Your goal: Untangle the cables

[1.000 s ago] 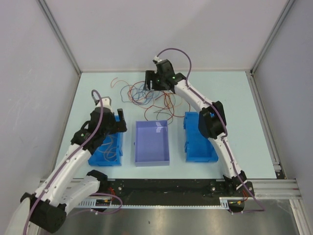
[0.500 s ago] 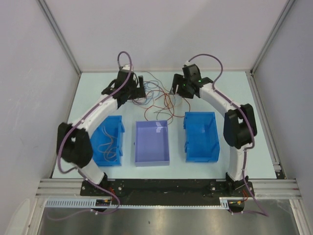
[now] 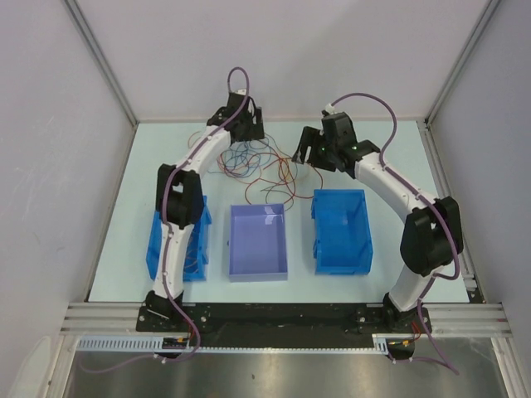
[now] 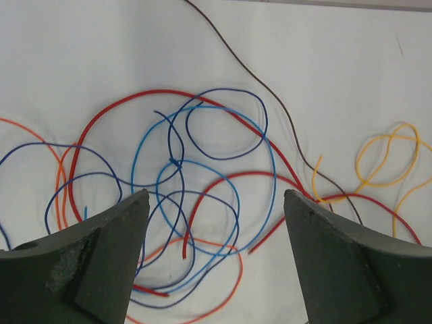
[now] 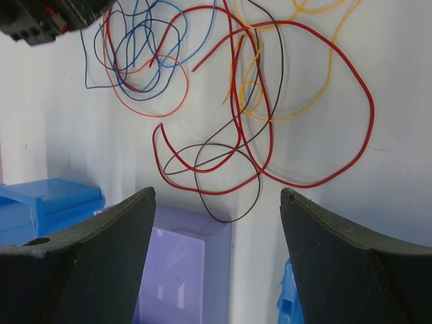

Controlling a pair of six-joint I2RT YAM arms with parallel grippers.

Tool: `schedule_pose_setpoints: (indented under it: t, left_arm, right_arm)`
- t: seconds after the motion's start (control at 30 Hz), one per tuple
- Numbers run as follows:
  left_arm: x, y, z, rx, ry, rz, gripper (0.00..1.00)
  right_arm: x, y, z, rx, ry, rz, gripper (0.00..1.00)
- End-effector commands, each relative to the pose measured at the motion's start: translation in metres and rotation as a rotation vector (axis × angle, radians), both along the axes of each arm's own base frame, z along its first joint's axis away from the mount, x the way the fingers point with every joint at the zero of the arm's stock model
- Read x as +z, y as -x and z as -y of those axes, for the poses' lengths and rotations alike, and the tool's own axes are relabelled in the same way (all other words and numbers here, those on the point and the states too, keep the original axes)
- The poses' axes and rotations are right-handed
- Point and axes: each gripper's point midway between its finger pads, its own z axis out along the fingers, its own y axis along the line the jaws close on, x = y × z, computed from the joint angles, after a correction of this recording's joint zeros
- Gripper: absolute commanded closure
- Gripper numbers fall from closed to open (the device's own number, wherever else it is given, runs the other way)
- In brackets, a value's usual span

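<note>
The left hand hangs over the far part of the surface, jaws spread wide with nothing between them. In its wrist view the two dark fingers frame the cables, which lie flat below in a loose tangle. A red arc sweeps over light blue and navy loops, and an orange strand curls under them at 6 o'clock. A brown strand runs off toward 12 o'clock. Yellow loops sit apart at 3 o'clock.

The right hand hovers at about 2 o'clock of the tangle, tilted down toward it. Its jaws are also wide, and it grips nothing. Its wrist view looks across a big red loop, with brown and yellow strands crossing inside it. The blue and navy knot sits at 11 o'clock under the edge of the left hand.

From above, the tangle spreads between the two hands and trails toward 6 o'clock, stopping just short of the bins. Three bins stand in a row nearer the arm bases. The lilac bin is in the middle, directly at 6 o'clock of the tangle. The right blue bin is at 3 o'clock of it. The left blue bin is at 9 o'clock, largely covered by the left arm. A few thin strands seem to lie inside it, though the arm hides too much to be sure.
</note>
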Motion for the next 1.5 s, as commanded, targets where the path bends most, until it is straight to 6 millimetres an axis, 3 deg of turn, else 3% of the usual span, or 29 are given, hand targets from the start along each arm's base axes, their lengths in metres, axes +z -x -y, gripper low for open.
schedule_pose_setpoints:
  t: [0.0, 0.13, 0.4, 0.6, 0.73, 0.9, 1.07, 1.17, 1.3, 1.4, 1.43, 1.47]
  left_arm:
    - [-0.006, -0.013, -0.003, -0.002, 0.017, -0.016, 0.14]
    - [-0.021, -0.018, -0.012, 0.014, 0.065, -0.043, 0.19]
    - [-0.039, -0.020, -0.002, -0.042, 0.103, -0.059, 0.27]
    - [-0.051, -0.024, 0.002, -0.051, 0.117, -0.062, 0.30]
    - [-0.057, -0.027, 0.003, -0.046, 0.123, -0.060, 0.44]
    - [-0.061, -0.031, 0.005, -0.036, 0.138, -0.055, 0.51]
    - [-0.057, -0.034, 0.005, -0.031, 0.139, -0.047, 0.81]
    - [-0.039, -0.037, 0.002, -0.020, 0.137, -0.018, 0.92]
    - [0.011, -0.035, -0.001, -0.020, 0.138, 0.045, 1.00]
    - [0.060, -0.031, -0.010, 0.001, 0.126, 0.117, 1.00]
    - [0.089, -0.027, -0.013, 0.000, 0.131, 0.158, 1.00]
    - [0.104, -0.023, -0.014, -0.001, 0.133, 0.176, 1.00]
  right_arm:
    - [0.019, 0.011, 0.002, 0.020, -0.022, 0.045, 0.22]
    - [0.007, 0.022, -0.007, 0.060, -0.016, 0.015, 0.23]
    - [-0.005, 0.028, -0.019, 0.094, -0.007, -0.005, 0.25]
    - [-0.006, 0.029, -0.017, 0.093, 0.006, -0.004, 0.26]
    - [-0.006, 0.029, -0.016, 0.093, 0.011, -0.005, 0.27]
    - [-0.007, 0.031, -0.016, 0.095, 0.019, -0.009, 0.27]
    - [-0.007, 0.032, -0.015, 0.094, 0.022, -0.007, 0.28]
    - [-0.005, 0.034, -0.015, 0.096, 0.026, 0.000, 0.28]
    - [-0.004, 0.035, -0.017, 0.100, 0.021, 0.005, 0.28]
    - [-0.003, 0.036, -0.021, 0.109, 0.016, 0.009, 0.28]
    - [-0.004, 0.037, -0.022, 0.111, 0.016, 0.007, 0.28]
    - [-0.001, 0.036, -0.024, 0.114, 0.011, 0.016, 0.28]
